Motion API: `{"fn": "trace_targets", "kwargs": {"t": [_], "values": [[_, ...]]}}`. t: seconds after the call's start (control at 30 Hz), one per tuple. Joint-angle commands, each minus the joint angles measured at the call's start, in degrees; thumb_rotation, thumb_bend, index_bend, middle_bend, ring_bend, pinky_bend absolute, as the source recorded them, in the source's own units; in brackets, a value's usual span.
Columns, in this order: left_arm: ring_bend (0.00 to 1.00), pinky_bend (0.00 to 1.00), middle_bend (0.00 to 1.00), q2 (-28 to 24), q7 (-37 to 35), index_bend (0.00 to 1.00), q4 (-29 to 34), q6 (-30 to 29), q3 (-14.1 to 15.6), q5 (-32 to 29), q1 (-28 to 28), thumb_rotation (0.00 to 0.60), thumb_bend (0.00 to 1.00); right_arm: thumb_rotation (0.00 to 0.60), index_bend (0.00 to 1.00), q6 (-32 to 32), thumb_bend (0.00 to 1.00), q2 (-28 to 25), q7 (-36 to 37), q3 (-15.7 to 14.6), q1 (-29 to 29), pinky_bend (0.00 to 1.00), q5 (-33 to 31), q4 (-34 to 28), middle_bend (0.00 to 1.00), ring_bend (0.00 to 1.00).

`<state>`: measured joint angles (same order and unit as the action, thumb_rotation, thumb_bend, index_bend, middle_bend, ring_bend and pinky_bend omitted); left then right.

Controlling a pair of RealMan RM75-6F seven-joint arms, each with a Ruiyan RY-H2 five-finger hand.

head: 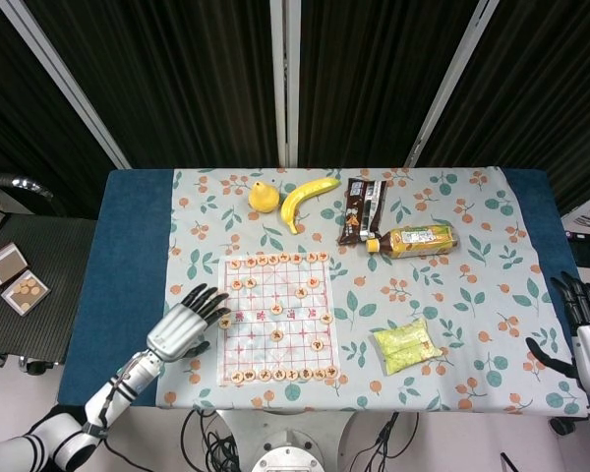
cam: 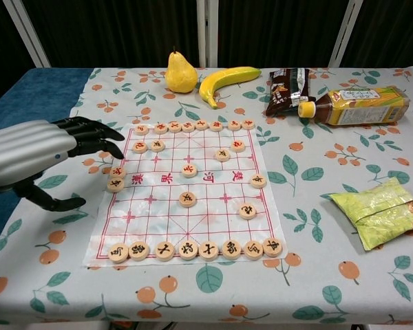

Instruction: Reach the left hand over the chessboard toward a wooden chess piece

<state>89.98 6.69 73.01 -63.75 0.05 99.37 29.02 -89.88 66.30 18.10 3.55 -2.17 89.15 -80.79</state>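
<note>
My left hand, fingers spread and holding nothing, hovers at the chessboard's left edge; the nearest wooden piece lies just right of my fingertips. My right hand waits empty, far right.

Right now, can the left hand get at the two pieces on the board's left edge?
Probably yes. The left hand is open beside the chessboard, fingertips just short of the two edge pieces, and nothing lies between.
</note>
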Motion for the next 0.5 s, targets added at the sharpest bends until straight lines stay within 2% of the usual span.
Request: {"fn": "trace_targets", "kwargs": {"t": [0.03, 0.33, 0.5], "values": [[0.0, 0.0, 0.07, -0.1, -0.2, 0.24, -1.7, 1.8, 0.2, 0.7, 2.0, 0.6, 0.27, 0.6, 0.0, -0.1, 0.14, 0.0, -0.3, 0.0, 0.1, 0.0, 0.1, -0.2, 0.0, 0.0], [0.0, 0.0, 0.09, -0.4, -1.1, 0.3, -5.7, 2.0, 2.2, 3.7, 5.7, 0.6, 0.28, 0.6, 0.0, 0.0, 0.14, -0.6, -1.5, 0.2, 0.1, 0.0, -0.4, -1.1, 0.0, 0.0], [0.0, 0.0, 0.1, 0.0, -3.5, 0.33, -8.2, -0.4, 3.0, 5.2, 6.7, 0.6, 0.28, 0.6, 0.0, 0.2, 0.14, -0.8, -2.2, 0.2, 0.1, 0.0, -0.7, -1.8, 0.0, 0.0]]}}
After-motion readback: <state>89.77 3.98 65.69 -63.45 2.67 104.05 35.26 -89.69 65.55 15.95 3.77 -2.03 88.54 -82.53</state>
